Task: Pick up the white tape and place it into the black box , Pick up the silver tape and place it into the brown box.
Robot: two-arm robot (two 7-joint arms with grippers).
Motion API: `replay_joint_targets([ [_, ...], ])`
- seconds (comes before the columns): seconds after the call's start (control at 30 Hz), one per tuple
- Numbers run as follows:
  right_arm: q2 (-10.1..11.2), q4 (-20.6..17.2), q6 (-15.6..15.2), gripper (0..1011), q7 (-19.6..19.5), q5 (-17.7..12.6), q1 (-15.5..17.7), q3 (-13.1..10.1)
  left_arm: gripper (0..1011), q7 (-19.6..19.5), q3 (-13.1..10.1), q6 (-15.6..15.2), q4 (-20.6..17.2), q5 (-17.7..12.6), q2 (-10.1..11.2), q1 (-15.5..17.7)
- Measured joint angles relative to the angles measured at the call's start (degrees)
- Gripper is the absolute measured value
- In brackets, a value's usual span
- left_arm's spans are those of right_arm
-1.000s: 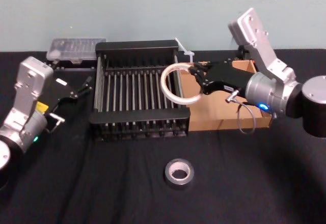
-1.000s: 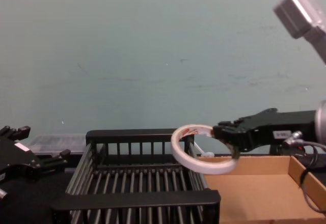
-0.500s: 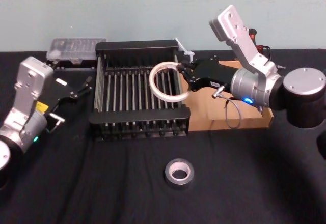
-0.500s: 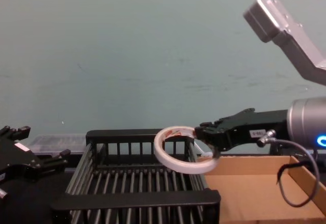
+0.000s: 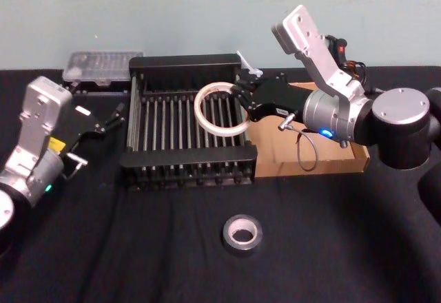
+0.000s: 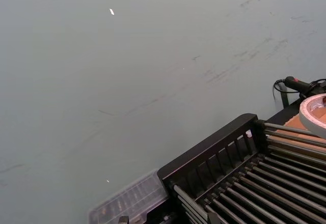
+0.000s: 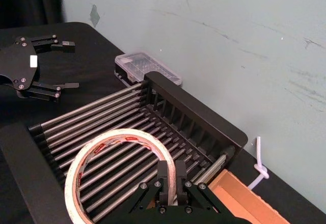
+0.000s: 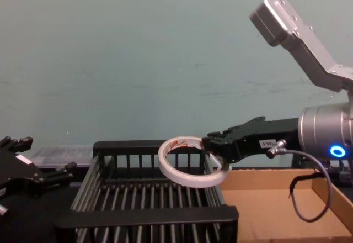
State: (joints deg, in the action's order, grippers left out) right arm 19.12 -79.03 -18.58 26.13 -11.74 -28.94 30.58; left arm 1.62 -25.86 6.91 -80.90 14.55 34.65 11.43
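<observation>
The white tape (image 5: 198, 113) hangs tilted above the slatted floor of the black box (image 5: 186, 62), toward the crate's 3 o'clock side. The right gripper (image 5: 242, 103) has its jaws clamped on the roll's 3 o'clock rim. The brown box (image 5: 310, 167) sits touching the crate at 3 o'clock. The silver tape (image 5: 242, 244) lies flat on the black table (image 5: 138, 248) at the crate's 6 o'clock. The left gripper (image 5: 114, 118) rests at 9 o'clock, jaws spread wide.
</observation>
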Motion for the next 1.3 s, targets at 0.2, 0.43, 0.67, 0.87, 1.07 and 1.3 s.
replay_joint_targets([
  [0.2, 0.1, -0.1, 0.0, 92, 0.0, 0.0, 0.0, 0.0, 1001, 0.0, 0.0, 0.0, 0.0, 0.0, 0.0, 0.0],
  [0.43, 0.1, -0.1, 0.0, 105, 0.0, 0.0, 0.1, -0.1, 1001, 0.0, 0.0, 0.0, 0.0, 0.0, 0.0, 0.0],
  [0.67, 0.1, -0.2, 0.0, 285, 0.0, -0.1, 0.1, -0.1, 1001, 0.0, 0.0, 0.0, 0.0, 0.0, 0.0, 0.0],
  [0.87, 0.2, -0.2, 0.0, 469, 0.0, -0.1, 0.1, -0.1, 1001, 0.0, 0.0, 0.0, 0.0, 0.0, 0.0, 0.0],
  [1.07, 0.2, -0.2, 0.0, 672, -0.1, -0.1, 0.1, -0.1, 1001, 0.0, 0.0, 0.0, 0.0, 0.0, 0.0, 0.0],
  [1.3, 0.2, -0.2, 0.0, 894, -0.1, -0.1, 0.1, -0.1, 1001, 0.0, 0.0, 0.0, 0.0, 0.0, 0.0, 0.0],
])
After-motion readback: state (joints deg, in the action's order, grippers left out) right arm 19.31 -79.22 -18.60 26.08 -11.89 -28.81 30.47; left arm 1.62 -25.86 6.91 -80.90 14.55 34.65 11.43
